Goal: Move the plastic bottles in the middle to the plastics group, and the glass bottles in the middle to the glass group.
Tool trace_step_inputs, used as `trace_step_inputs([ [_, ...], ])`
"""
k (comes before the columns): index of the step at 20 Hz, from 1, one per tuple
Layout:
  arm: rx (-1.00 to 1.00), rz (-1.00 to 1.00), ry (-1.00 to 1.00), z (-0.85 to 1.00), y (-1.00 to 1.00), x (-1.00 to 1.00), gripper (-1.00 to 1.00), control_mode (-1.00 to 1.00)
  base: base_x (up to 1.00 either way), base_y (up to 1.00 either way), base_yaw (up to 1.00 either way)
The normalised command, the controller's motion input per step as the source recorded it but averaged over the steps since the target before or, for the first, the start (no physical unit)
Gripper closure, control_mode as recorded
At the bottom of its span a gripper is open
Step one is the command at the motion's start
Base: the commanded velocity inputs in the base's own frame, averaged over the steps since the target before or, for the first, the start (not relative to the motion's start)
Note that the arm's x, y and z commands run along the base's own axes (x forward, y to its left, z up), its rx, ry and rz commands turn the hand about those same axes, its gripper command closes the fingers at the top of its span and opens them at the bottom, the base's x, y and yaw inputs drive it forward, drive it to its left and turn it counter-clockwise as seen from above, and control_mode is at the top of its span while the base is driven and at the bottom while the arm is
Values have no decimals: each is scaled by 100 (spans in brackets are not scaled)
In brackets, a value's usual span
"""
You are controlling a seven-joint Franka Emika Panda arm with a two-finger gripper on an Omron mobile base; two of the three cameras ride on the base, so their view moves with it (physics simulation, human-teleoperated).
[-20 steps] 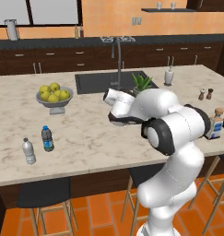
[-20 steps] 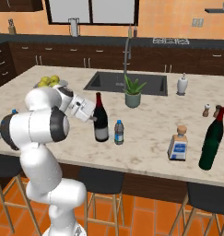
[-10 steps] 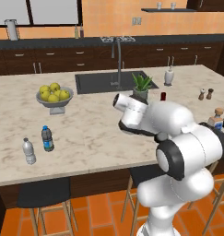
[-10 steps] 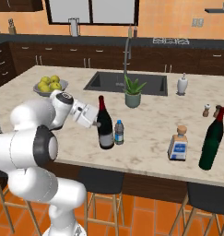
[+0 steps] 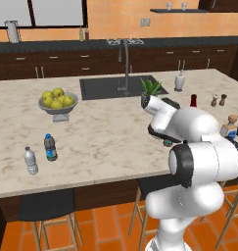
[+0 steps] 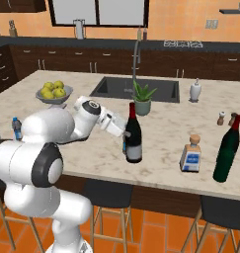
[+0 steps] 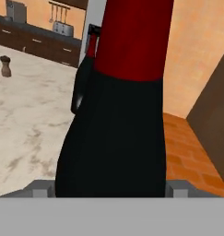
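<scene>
A tall dark wine bottle (image 6: 133, 134) with a reddish top and a pale label stands mid-counter. My gripper (image 6: 124, 132) is level with its body and closed on it, one finger on each side. Seen from the hand, the wine bottle (image 7: 114, 115) is very close, and a finger (image 7: 39, 188) flanks it on each side. A small blue-labelled bottle (image 6: 124, 146) peeks out behind it. To the right are a squat pale bottle (image 6: 192, 154) with a tan cap and a dark green bottle (image 6: 227, 150). Two small water bottles, one clear (image 5: 30, 161) and one blue-capped (image 5: 50, 147), stand at the left.
A bowl of yellow fruit (image 5: 57, 102) sits left of the sink (image 5: 115, 87). A potted plant (image 6: 142, 99), a white dispenser (image 6: 195, 90) and salt and pepper shakers (image 6: 221, 118) stand behind the bottles. Stools line the counter's near edge.
The arm has swung right across the counter, carrying the wine bottle along in the gripper. The jaws stay equally wide. The other bottles have not moved.
</scene>
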Motion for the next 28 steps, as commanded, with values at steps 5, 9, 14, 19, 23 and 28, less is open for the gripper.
trace_step_inputs([
  [5, 1, 0, 15, 0, -46, 49, 100, -100, 0, 0, 0],
  [9, 5, 0, 1, -1, -56, 7, 100, -100, 0, 0, 0],
  [14, 6, 0, 0, -2, -54, 0, 100, -100, 0, 0, 0],
  [19, 4, 2, -17, -10, -27, 0, 100, -100, 0, 0, 0],
  [23, 0, 3, -16, -31, -18, 0, 100, -100, 0, 0, 0],
  [28, 0, 1, -4, -17, -16, 0, 100, -100, 0, 0, 0],
])
